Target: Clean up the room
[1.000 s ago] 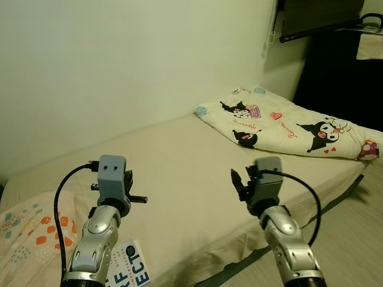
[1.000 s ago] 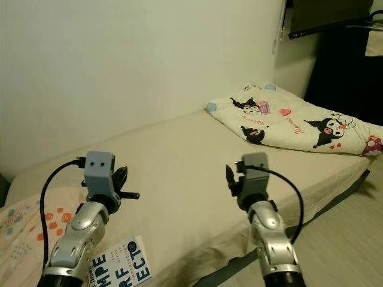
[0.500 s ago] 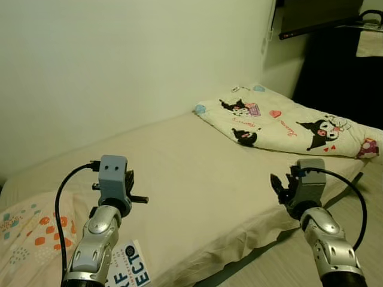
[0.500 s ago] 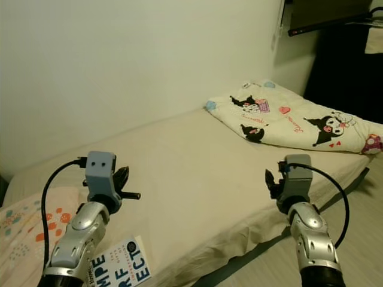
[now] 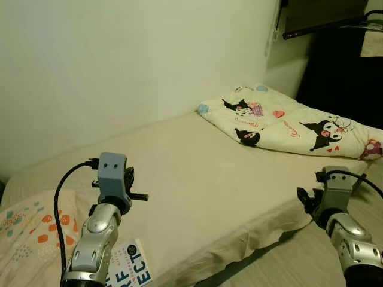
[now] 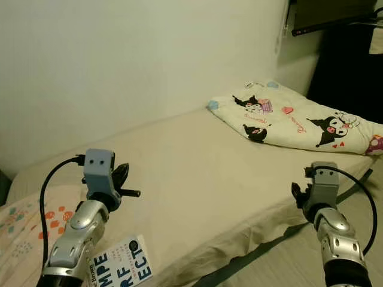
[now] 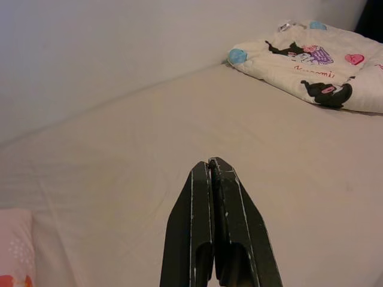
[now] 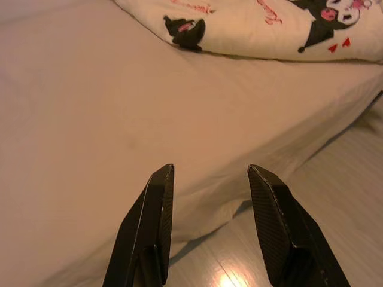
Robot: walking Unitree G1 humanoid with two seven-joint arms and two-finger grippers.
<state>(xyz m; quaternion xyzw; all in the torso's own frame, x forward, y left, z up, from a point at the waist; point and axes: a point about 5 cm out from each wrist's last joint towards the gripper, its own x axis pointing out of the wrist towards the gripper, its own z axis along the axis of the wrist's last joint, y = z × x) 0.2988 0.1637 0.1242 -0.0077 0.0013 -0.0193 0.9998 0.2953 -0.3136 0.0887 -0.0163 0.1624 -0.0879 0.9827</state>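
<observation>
A beige bed (image 5: pixel 197 173) runs along the wall. A folded cream quilt with black cartoon figures (image 5: pixel 287 122) lies at its far right end. A book with a white and blue cover (image 5: pixel 128 270) rests at the bed's near left edge, beside a pillow with orange and teal spots (image 5: pixel 27 230). My left gripper (image 7: pixel 210 173) is shut and empty above the bed's left part. My right gripper (image 8: pixel 209 176) is open with nothing between its fingers, held over the bed's front edge near the floor.
The plain wall (image 5: pixel 119 72) backs the bed. A dark shelf or cabinet (image 5: pixel 335 48) stands at the far right beyond the quilt. Pale wooden floor (image 8: pixel 287 197) runs along the bed's front edge.
My right arm has swung to the right and downward, from over the bed's middle to its front edge. The left arm stayed put. The camera view shifted slightly.
</observation>
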